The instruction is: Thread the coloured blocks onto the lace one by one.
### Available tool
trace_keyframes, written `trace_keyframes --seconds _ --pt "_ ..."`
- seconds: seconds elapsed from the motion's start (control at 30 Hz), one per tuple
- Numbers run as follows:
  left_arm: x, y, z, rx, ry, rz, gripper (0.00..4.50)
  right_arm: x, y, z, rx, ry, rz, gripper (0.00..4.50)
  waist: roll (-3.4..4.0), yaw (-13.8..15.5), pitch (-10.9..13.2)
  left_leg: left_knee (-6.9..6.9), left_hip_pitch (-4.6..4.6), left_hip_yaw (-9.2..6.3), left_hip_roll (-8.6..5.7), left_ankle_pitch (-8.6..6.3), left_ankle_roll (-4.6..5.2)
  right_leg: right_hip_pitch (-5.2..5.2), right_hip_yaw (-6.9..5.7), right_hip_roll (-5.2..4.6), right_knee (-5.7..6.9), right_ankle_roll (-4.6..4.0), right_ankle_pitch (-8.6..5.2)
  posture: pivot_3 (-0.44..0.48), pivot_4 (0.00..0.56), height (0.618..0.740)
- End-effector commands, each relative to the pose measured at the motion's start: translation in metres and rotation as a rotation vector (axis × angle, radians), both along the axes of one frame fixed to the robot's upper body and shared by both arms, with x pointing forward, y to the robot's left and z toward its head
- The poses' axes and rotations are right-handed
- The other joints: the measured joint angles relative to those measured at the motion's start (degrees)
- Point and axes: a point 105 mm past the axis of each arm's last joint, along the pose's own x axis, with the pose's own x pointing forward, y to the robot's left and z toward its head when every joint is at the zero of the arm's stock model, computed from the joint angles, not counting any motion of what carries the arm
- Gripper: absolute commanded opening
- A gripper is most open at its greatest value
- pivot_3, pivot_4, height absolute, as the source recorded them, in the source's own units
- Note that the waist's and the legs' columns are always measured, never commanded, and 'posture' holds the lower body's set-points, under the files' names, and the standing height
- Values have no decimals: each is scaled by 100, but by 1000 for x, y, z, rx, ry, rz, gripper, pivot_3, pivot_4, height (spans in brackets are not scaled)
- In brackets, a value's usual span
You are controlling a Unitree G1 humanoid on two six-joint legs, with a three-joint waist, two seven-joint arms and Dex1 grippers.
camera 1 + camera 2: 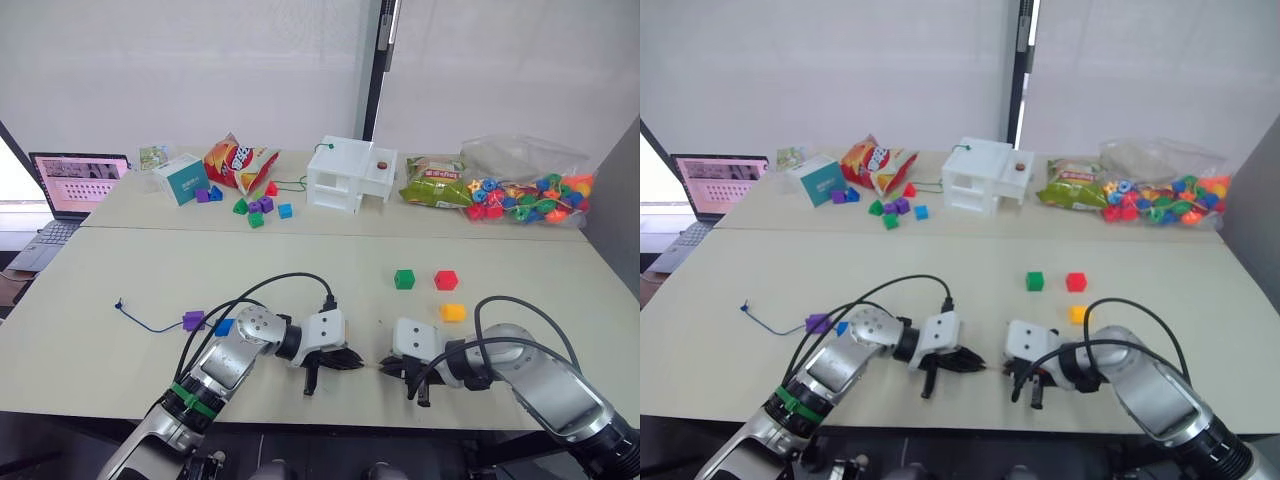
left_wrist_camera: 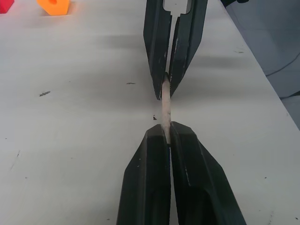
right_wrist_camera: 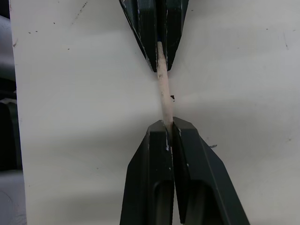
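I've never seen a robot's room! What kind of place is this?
Probably an office or lab set up for robot practice: plain tables, a laptop at the side, and a bag of beads by the white blinds.

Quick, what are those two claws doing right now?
Left gripper: closed on the lace's tip.
Right gripper: closed on the same tip.

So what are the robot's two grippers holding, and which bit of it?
Both hold the lace by its pale stiff tip. The left gripper and the right gripper are each shut on one end of the tip, facing each other just above the table.
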Motion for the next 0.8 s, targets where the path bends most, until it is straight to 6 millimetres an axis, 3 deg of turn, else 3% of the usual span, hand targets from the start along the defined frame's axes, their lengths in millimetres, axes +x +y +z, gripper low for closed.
trace_keyframes --seconds 0.03,0.1,0.2,0.37,0.53,0.63,0.8 --pt "1 -6 17 -46 -42 -12 31 -7 2 0 -1 8 28 0 0 2 0 1 0 0 0 0 0 1 -1 0 0 0 0 0 150 740" --pt "1 -6 17 -44 -41 -14 31 -6 4 1 20 2 15 0 0 2 0 6 0 -2 1 -1 1 3 -2 0 0 0 0 0 150 740" --pt "1 -4 18 -39 -39 -14 0 2 1 8 72 -43 -70 877 0 0 0 8 0 -7 2 -1 1 7 -5 1 0 0 0 0 150 740" --pt "1 7 15 0 -45 -3 0 -2 -13 22 191 -61 -263 2692 0 9 0 8 -2 -9 2 -1 1 6 -4 -1 1 0 0 0 150 740" --pt "1 26 17 24 -40 33 0 -17 -47 31 390 -135 -634 4386 2 49 -1 5 -3 -11 0 -1 1 6 -2 -4 0 1 0 0 150 740" --pt "1 34 19 27 -32 52 0 -20 -66 33 452 -225 -847 4447 4 21 -1 4 -2 -12 -2 -2 1 7 1 -7 1 4 2 0 150 740" --pt "-3 42 25 17 -2 75 0 -2 -95 31 474 -407 -1136 4447 12 -15 1 7 8 -8 1 1 -4 8 6 -1 2 5 2 0 150 740"
